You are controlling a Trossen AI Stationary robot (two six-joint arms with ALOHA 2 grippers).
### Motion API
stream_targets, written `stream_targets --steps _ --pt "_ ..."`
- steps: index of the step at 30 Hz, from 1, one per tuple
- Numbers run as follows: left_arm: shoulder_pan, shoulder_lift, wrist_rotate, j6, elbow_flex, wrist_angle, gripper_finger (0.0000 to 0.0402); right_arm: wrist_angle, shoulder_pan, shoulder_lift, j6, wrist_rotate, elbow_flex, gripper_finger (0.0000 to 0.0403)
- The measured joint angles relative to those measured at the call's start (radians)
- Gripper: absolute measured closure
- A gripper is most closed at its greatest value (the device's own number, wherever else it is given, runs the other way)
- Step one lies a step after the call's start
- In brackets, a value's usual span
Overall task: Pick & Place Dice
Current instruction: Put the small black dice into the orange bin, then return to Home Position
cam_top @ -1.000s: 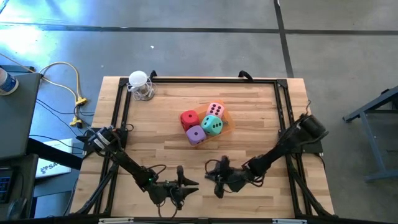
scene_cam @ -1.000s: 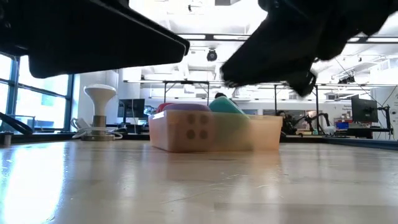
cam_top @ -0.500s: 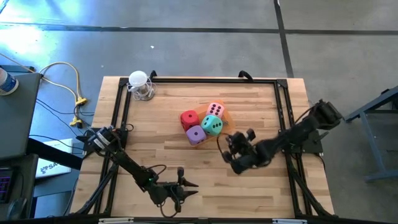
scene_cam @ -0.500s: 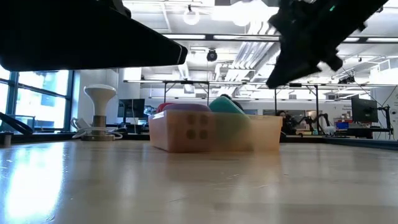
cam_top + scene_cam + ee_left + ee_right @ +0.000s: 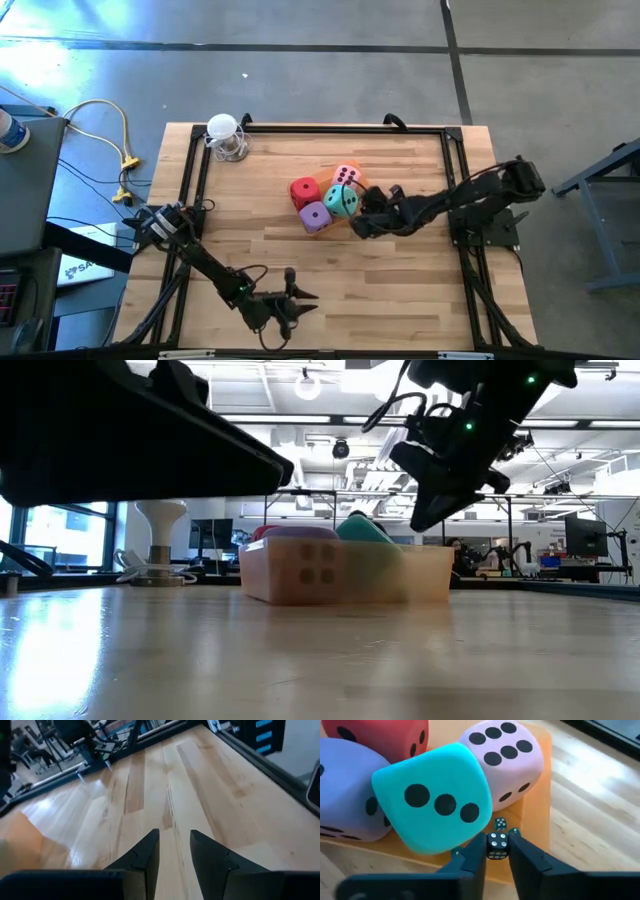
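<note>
- Bench: pale wood planks, glossy, black frame around the edge; low view shows window glare on the near left of the surface.
- Four dice clustered a little past bench centre: red die, pink die, purple die, teal die. All touching or just beside each other.
- They sit in a translucent orange tray with low walls; in the low view the purple die's pips show through its front wall.
- Right wrist view: teal die shows three pips in a diagonal, tilted, leaning against purple die and pink die; red die behind.
- Right gripper just beside the teal die, at the tray's edge, arm reaching in from the right side of the bench. Fingers nearly together, pinching a tiny black die with white pips, right over the tray rim.
- More tiny dice lie on the tray floor near the pink die.
- Left gripper waits low at the near edge of the bench, well apart from the dice; fingers a narrow gap apart, nothing between them.
- White mushroom-shaped stand at the far left corner of the bench.
- Yellow cable on the grey concrete floor, left of the bench.
- Room behind: open lab, ceiling lights, windows at left, monitors and racks at right.
</note>
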Motion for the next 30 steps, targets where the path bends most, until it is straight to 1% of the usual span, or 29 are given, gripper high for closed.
stream_targets --steps 4,7,10,14,18,20,24,27,30 --pt "0.0 0.0 0.0 0.058 0.0 -0.011 0.0299 0.003 -0.031 0.0 -0.012 -0.034 0.0 0.0279" --pt "0.0 0.0 -0.014 0.079 0.0 -0.01 0.0299 0.012 -0.05 0.0 -0.015 -0.057 0.0 0.0242" --pt "0.008 0.0 -0.02 0.079 0.0 0.015 0.0299 0.015 -0.057 0.0 -0.029 -0.065 0.0 0.0217" --pt "0.009 -0.001 -0.019 0.076 0.0 0.042 0.0299 0.04 -0.056 0.0 -0.037 -0.07 0.0 0.02" --pt "-0.003 -0.036 -0.02 0.075 0.0 0.036 0.0299 0.08 -0.051 0.0 -0.093 -0.061 0.0 0.0197" --pt "-0.006 -0.069 -0.016 0.072 0.0 -0.004 0.0299 0.109 -0.036 -0.001 -0.122 -0.035 0.0 0.0201" --pt "0.015 -0.148 -0.007 0.011 0.0 -0.123 0.0299 0.154 0.003 -0.055 -0.211 -0.03 0.0 0.0218" --pt "0.041 -0.221 0.061 -0.084 0.0 -0.253 0.0299 0.156 0.033 -0.122 -0.275 -0.028 0.0 0.0238" --pt "0.069 -0.308 0.136 -0.19 0.0 -0.41 0.0299 0.139 0.07 -0.208 -0.327 -0.028 0.0 0.0274"
